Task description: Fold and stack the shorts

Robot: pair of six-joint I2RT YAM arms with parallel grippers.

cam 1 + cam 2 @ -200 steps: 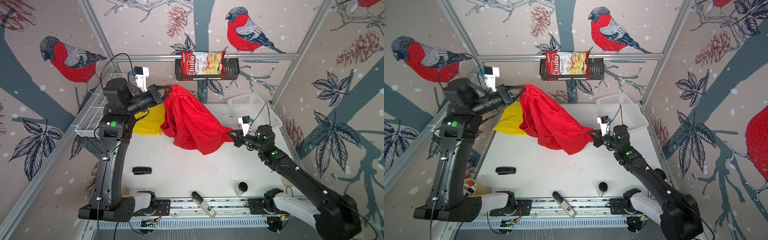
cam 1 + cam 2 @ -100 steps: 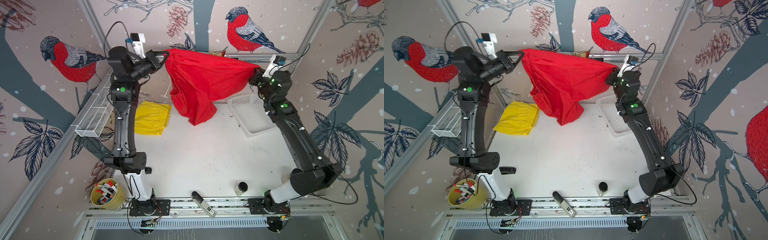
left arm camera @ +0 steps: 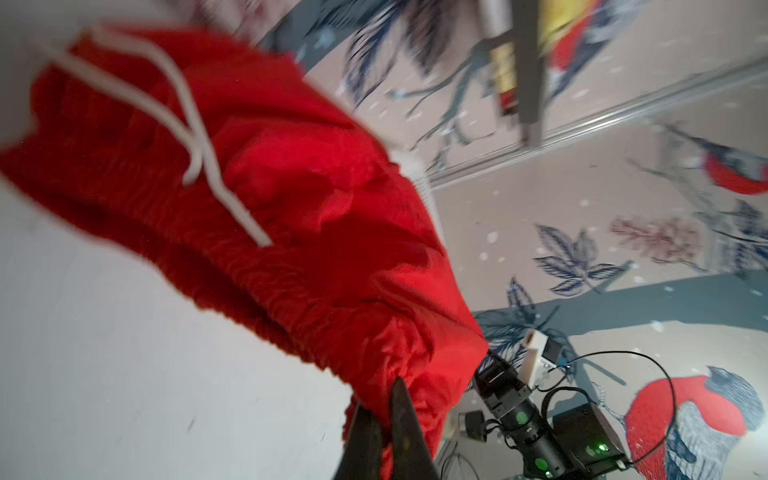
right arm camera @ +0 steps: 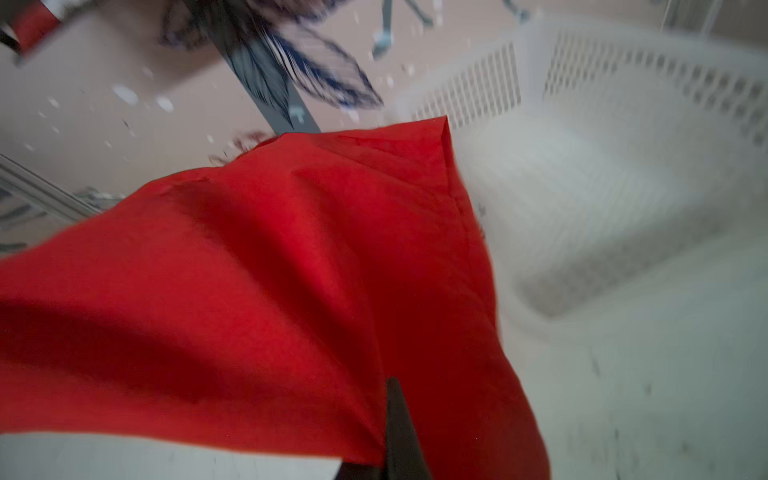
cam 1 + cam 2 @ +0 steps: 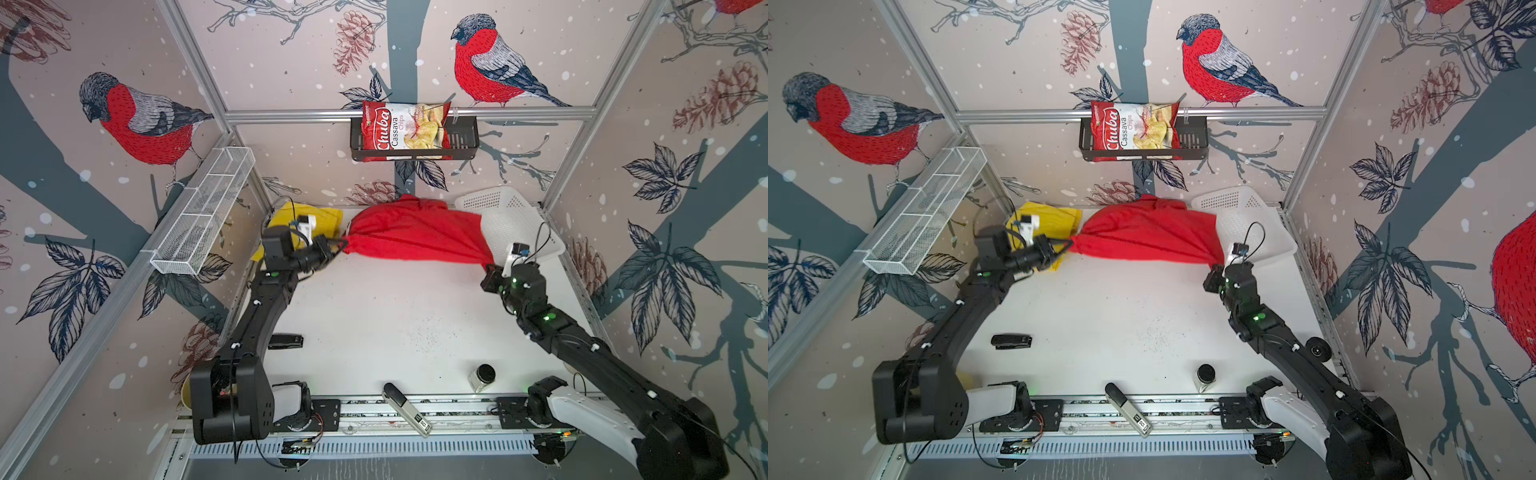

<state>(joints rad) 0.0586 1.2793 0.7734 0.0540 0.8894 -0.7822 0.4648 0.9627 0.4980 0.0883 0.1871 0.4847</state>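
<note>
two pairs: one red shorts, one yellow shorts.

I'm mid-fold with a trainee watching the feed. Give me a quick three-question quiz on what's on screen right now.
1. True or false: the left gripper and right gripper are both shut on the red shorts.
2. Where are the yellow shorts? A) on the table near the left gripper; B) hanging from the right gripper; C) stacked on the red shorts.
3. Fill in: the chips bag sits in a hanging black ____.
Key: 1 true; 2 A; 3 rack.
</note>
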